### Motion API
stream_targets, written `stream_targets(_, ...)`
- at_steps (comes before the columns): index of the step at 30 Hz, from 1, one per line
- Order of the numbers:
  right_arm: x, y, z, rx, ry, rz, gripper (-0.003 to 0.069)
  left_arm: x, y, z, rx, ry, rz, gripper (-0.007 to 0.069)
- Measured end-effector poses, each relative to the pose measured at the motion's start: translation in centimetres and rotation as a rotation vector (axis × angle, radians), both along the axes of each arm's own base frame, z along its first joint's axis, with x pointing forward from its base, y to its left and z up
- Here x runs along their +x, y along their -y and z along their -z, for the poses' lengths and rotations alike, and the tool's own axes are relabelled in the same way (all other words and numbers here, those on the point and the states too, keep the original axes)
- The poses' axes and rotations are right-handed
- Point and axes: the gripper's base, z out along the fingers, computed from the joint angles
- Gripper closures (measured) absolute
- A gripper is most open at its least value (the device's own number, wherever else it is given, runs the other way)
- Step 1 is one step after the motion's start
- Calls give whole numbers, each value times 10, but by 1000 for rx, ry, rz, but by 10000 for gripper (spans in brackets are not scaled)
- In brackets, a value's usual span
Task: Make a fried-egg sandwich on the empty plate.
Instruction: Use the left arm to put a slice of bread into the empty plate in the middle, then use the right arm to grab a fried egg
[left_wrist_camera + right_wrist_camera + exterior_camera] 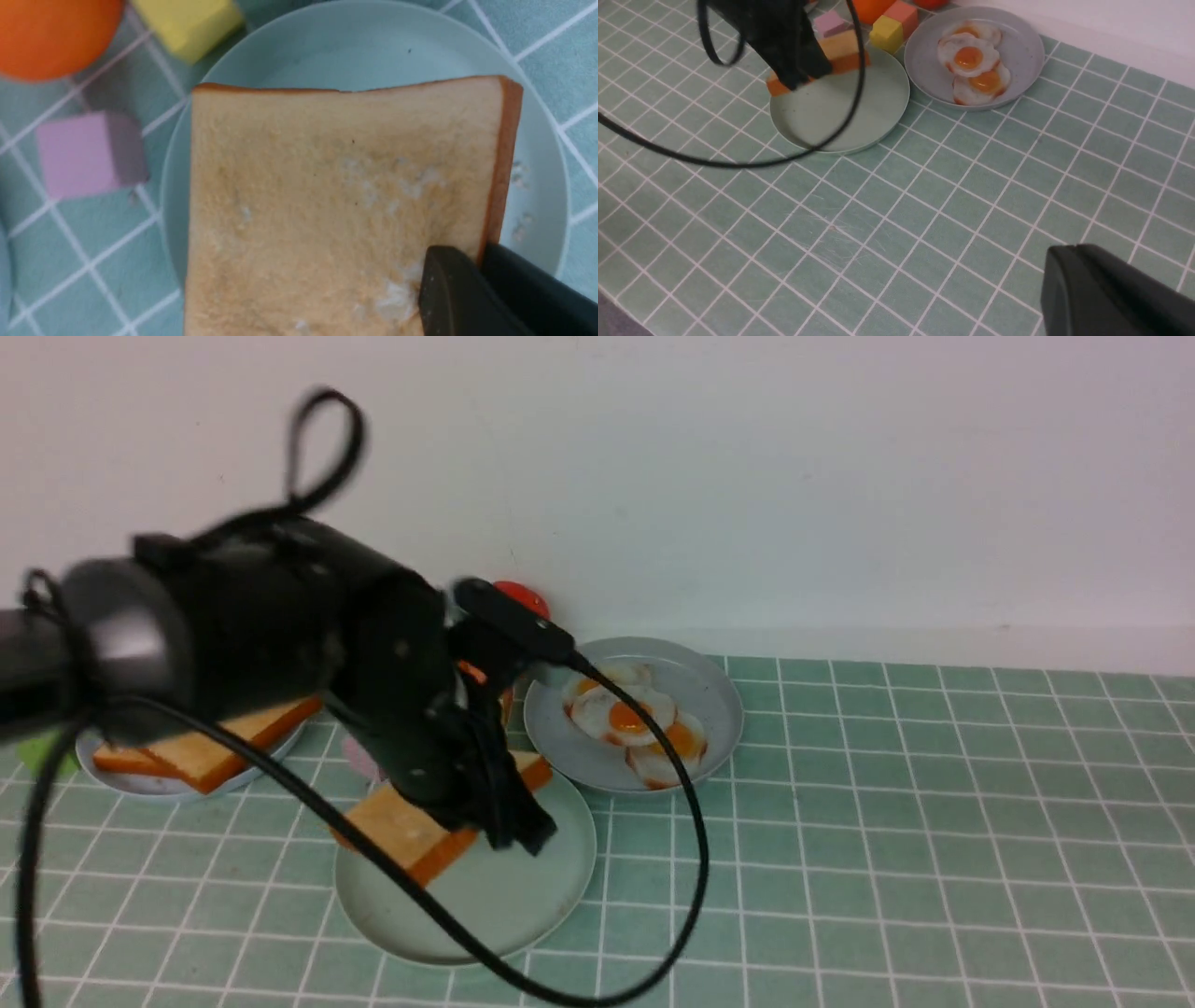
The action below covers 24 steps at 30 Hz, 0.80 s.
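A golden-brown toast slice with an orange crust lies tilted over the far left part of the pale mint-green empty plate. My left gripper is shut on it. In the left wrist view the two black fingers pinch the toast at its crust edge, one on top and one below, with the plate underneath. Fried eggs lie on a grey-blue plate behind. My right gripper hangs shut and empty over bare tiles.
More toast slices are stacked on a pale plate at the far left. A purple block, a yellow block and an orange ball sit just behind the mint plate. The left arm's cable loops over the table.
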Motion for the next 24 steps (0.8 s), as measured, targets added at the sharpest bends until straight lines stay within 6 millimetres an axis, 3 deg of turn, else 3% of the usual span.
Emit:
stream_targets(3,0,0,0,3,-4,8,629,3,8,14,13,-6,22,586)
stream_targets(7,1,1,0,-2,-6,20,589,6,11,28,32,-28,35,521)
stream_targets(8,1,2,1,-4,-6,24,549,6,11,31,35,-34,35,445)
stream_targets(9,1,2,1,-5,-6,25,544,6,11,31,35,-34,35,445)
stream_targets(10,2,2,1,-6,-7,28,503,6,12,31,33,-35,35,366)
stream_targets(11,2,2,1,-4,-9,30,477,6,12,30,28,-34,32,335)
stream_targets(14,10,-1,2,3,-33,39,394,3,15,17,0,-35,22,215)
stream_targets(16,31,-9,8,-3,-99,43,316,-7,20,-23,-68,-10,5,134)
stream_targets(18,48,-16,14,-8,-147,43,297,-23,18,-64,-139,42,-16,148)
stream_targets(19,50,-16,15,-11,-155,42,296,-25,18,-68,-150,48,-20,160)
stream_targets(20,68,-23,21,-16,-184,41,299,-43,8,-103,-228,107,-49,232)
stream_targets(21,81,-28,25,-20,-203,40,305,-56,-1,-121,-276,145,-70,297)
stream_targets(24,118,-42,34,-13,-235,35,338,-97,-33,-150,-373,221,-131,508)
